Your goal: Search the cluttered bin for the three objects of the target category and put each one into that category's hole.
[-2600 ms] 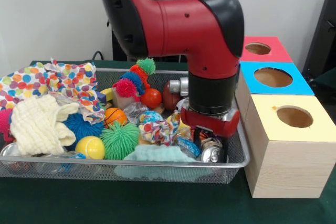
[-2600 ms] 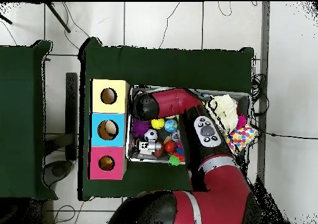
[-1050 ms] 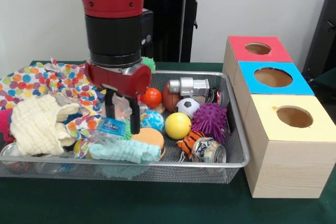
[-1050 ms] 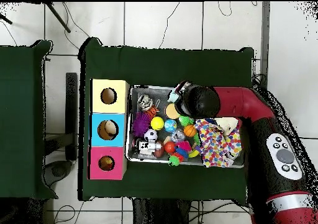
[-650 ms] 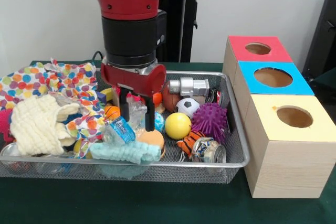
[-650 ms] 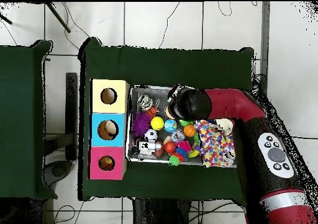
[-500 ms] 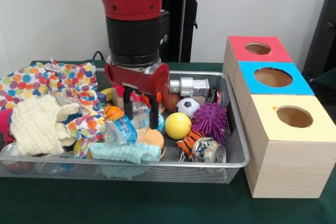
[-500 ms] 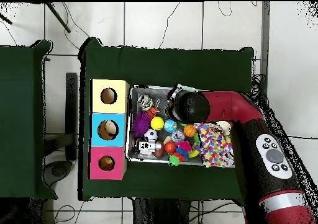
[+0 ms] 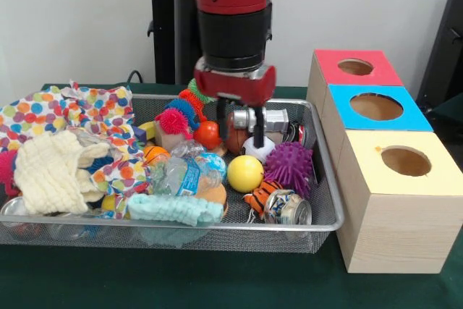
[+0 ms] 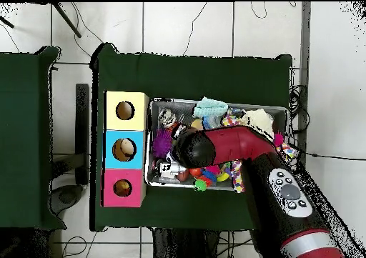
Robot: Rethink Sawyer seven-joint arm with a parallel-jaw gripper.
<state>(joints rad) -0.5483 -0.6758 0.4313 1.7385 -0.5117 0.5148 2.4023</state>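
The wire mesh bin [image 9: 217,228] holds mixed clutter. My gripper [image 9: 240,129] is open and empty, hanging low over the back middle of the bin, with one fingertip just above a small soccer ball [image 9: 258,147]. An orange-brown striped plush toy [image 9: 259,197] lies at the front right, apart from the gripper, between a yellow ball [image 9: 245,173] and a crushed can [image 9: 287,208]. No pale yellow plush shows clearly. The red-topped hole [image 9: 355,66] is in the farthest box on the right. In the overhead view the arm [image 10: 191,149] hides the gripper; the red box [image 10: 123,188] shows there.
The blue-topped [image 9: 376,106] and yellow-topped [image 9: 405,161] boxes stand beside the bin. Inside are a purple spiky ball [image 9: 291,164], a plastic bottle [image 9: 181,175], a teal cloth [image 9: 173,209], a cream cloth [image 9: 51,171], a polka-dot cloth [image 9: 79,110] and a silver metal piece [image 9: 269,117].
The gripper has moved from the bin's left-middle, by the bottle, rightward and back to the soccer ball. It stays open and empty. The bottle has shifted slightly.
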